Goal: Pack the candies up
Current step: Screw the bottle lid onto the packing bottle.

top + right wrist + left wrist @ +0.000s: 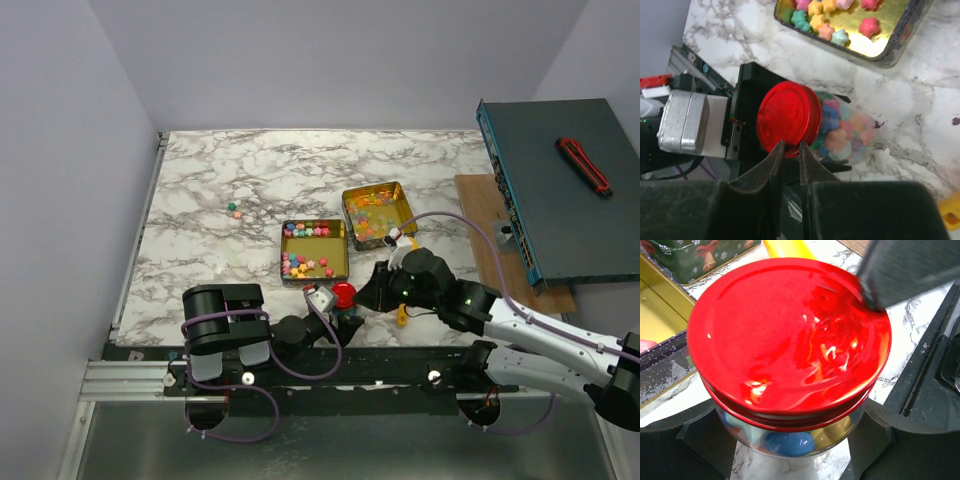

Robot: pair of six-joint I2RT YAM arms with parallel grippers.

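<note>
A glass jar (pixel 343 300) with a round red cap (pixel 787 117) is packed with pastel candies (pixel 842 132) and stands near the table's front edge. My left gripper (pixel 787 436) is shut on the jar's body, one finger on each side under the cap (pixel 790 335). My right gripper (pixel 791 146) hangs at the cap's edge, jaws a narrow gap apart with nothing clearly between them. One of its fingers (pixel 900 270) reaches over the cap's far right. More pastel candies (pixel 305 262) lie in a gold tin (pixel 343 262), and glossy jellies (pixel 372 220) lie in a second tin (pixel 408 205).
A yellow-orange scoop (pixel 401 316) lies on the marble right of the jar, under the right arm. Two stray candies (pixel 233 209) sit at mid-left. A dark box (pixel 570 200) carrying a red tool (pixel 583 165) rests on a wooden board (pixel 490 235) at the right.
</note>
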